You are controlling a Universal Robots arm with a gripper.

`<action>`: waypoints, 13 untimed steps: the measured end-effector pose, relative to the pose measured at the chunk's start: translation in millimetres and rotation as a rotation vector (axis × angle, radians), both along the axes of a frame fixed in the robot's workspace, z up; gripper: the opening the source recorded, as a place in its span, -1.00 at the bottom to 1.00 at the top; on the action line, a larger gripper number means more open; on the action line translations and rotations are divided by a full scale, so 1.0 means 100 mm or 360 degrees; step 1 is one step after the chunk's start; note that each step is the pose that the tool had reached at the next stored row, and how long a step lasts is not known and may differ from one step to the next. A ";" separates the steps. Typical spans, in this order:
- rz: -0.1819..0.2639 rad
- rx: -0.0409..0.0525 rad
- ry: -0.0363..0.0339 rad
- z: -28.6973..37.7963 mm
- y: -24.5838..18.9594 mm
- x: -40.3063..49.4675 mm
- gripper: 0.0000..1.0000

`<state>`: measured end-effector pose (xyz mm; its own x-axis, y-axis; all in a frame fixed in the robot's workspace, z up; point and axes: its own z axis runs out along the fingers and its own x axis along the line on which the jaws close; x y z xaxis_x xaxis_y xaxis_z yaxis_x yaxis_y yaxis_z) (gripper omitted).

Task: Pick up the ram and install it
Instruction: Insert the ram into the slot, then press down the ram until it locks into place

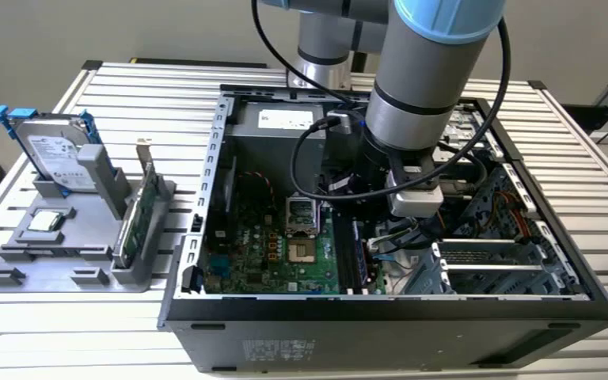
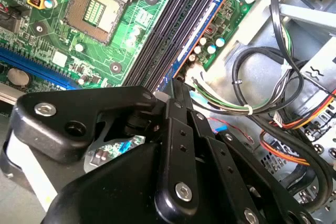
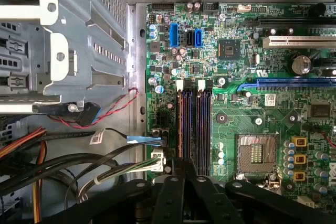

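My gripper (image 1: 394,237) is down inside the open computer case (image 1: 389,305), right over the row of dark memory slots (image 1: 357,257). In both wrist views the black fingers are drawn together, with the gripper (image 3: 190,163) (image 2: 176,85) tip just above one end of the memory slots (image 3: 194,124) (image 2: 178,19). White latches stand at the slots' far end. The ram is hidden; I cannot make it out between the fingers or in a slot.
A bare processor socket (image 3: 257,153) lies beside the slots. Loose cables (image 3: 63,166) and a metal drive cage (image 3: 68,51) crowd the other side. On the exterior view's left, a grey holder (image 1: 61,269) carries a hard drive (image 1: 56,154), a green card (image 1: 140,210) and a chip (image 1: 48,222).
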<state>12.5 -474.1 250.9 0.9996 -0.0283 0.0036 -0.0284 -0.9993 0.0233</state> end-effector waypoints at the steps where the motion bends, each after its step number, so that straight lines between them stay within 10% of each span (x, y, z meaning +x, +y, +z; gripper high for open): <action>1: 0.0000 0.0000 0.0000 0.000 0.000 0.000 -1.00; 13: 0.0000 0.0000 0.0000 0.017 0.000 -0.001 -1.00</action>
